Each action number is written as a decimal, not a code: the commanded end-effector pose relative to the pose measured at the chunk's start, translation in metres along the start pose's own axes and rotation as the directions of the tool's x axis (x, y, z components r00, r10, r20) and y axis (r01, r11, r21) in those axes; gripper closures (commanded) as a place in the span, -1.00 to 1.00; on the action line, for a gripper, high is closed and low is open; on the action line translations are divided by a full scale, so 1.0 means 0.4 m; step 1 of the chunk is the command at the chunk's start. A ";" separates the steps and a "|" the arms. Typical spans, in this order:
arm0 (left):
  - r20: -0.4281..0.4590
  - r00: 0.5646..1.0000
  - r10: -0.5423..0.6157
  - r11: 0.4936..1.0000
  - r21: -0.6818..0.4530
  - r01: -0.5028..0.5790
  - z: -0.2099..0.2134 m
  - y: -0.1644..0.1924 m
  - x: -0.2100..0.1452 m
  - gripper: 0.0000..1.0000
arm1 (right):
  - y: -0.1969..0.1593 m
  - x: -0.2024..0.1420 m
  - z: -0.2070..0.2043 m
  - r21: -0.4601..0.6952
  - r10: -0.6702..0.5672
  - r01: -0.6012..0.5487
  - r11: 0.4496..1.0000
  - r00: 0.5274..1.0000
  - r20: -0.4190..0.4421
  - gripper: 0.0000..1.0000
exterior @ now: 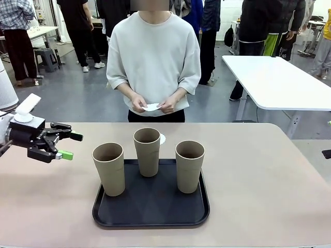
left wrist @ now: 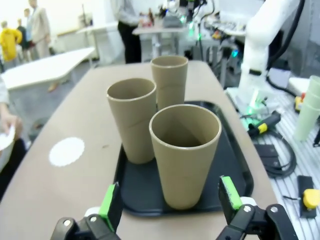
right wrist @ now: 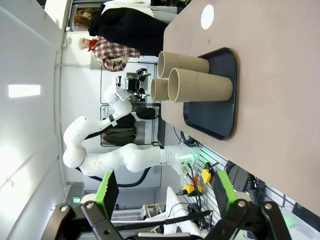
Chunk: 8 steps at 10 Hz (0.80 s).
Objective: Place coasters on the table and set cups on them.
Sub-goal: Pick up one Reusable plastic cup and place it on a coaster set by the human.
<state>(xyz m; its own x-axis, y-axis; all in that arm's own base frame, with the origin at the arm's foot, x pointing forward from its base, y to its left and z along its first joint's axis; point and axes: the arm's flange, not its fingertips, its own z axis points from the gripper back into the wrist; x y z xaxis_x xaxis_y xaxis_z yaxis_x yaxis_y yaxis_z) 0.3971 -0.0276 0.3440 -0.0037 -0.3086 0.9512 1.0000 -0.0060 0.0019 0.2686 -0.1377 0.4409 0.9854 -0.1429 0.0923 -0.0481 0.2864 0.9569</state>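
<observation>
Cups, three tan tumblers without handles, stand upright on a black tray (exterior: 151, 205) near the robot's edge of the bench (exterior: 258, 196). The left cup (exterior: 109, 169) and the right cup (exterior: 190, 166) are toward the front of the tray. The middle cup (exterior: 147, 151) is set farther back, by the tray's far rim. They stand close together but apart, none touching another, and all three are on the tray rather than on a coaster.

One white coaster (exterior: 162, 138) lies flat on the bench just beyond the tray's far rim. In the front view it sits behind the middle cup, a little to its right, and is mostly hidden by it. The left wrist view shows it whole, round and clear of the tray. A second coaster (exterior: 151, 107) is held at waist height between the person's hands (exterior: 138, 105), at the far side of the bench.

The robot's left hand (exterior: 71, 145) hovers above the bench to the left of the tray, apart from the left cup. Its fingers are spread, point toward the cups and hold nothing. In the left wrist view the nearest cup appears between its green pads (left wrist: 111, 199) but lies beyond them, untouched.

The robot's right hand (right wrist: 165, 192) is seen in its own wrist view with its fingers likewise spread wide and nothing between them. The tray and cups are well off from it across the bench.
</observation>
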 end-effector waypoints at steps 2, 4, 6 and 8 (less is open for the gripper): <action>0.065 0.998 -0.015 1.000 -0.021 0.016 -0.001 0.061 -0.069 -1.00 | 0.000 0.001 0.000 0.008 0.000 0.000 1.000 1.000 0.004 -1.00; 0.094 0.995 -0.017 0.999 -0.050 0.022 -0.013 0.067 -0.103 -1.00 | 0.000 0.001 0.000 0.008 0.000 0.000 1.000 1.000 0.004 -1.00; 0.150 0.986 -0.076 0.988 -0.119 0.094 -0.059 0.059 -0.148 -1.00 | 0.000 0.001 0.000 0.008 0.000 0.000 1.000 1.000 0.004 -1.00; 0.151 0.985 -0.084 0.988 -0.118 0.102 -0.063 0.056 -0.151 -1.00 | 0.000 0.001 0.000 0.008 0.000 0.000 1.000 1.000 0.004 -1.00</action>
<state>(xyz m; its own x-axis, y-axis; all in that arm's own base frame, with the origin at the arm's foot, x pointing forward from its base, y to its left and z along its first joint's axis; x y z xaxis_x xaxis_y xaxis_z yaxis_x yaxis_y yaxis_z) 0.4177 -0.0333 0.2868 -0.0374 -0.2001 0.9791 0.9926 -0.1204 0.0133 0.2686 -0.1377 0.4409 0.9854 -0.1429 0.0923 -0.0481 0.2864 0.9569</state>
